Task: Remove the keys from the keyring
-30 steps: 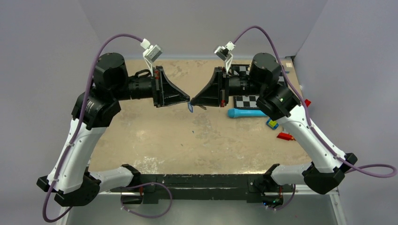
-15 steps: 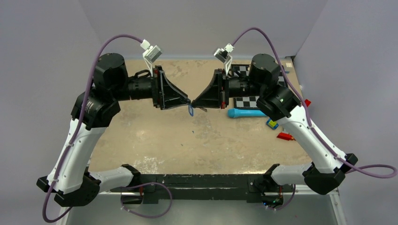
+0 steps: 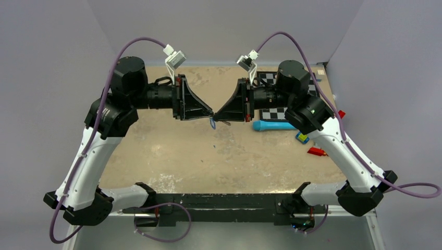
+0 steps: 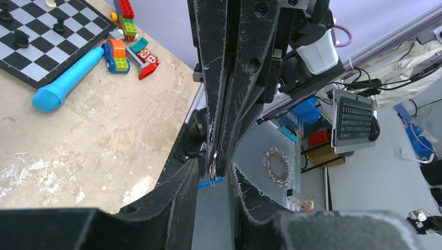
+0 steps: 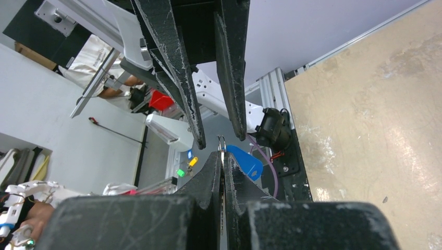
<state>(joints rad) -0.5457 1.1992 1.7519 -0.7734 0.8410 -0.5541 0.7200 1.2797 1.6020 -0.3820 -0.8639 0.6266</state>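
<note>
Above the middle of the tabletop (image 3: 172, 151) I hold the keyring (image 5: 221, 140) clamped in my right gripper (image 5: 222, 155), blue tag (image 5: 245, 160) dangling, my left gripper (image 4: 213, 169) parted around it, so I judge no key freed yet.

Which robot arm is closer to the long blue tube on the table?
Right. The tube lies by the right gripper's wide end. The left gripper points in from the other side, so the whole right gripper sits between it and the tube.
</note>
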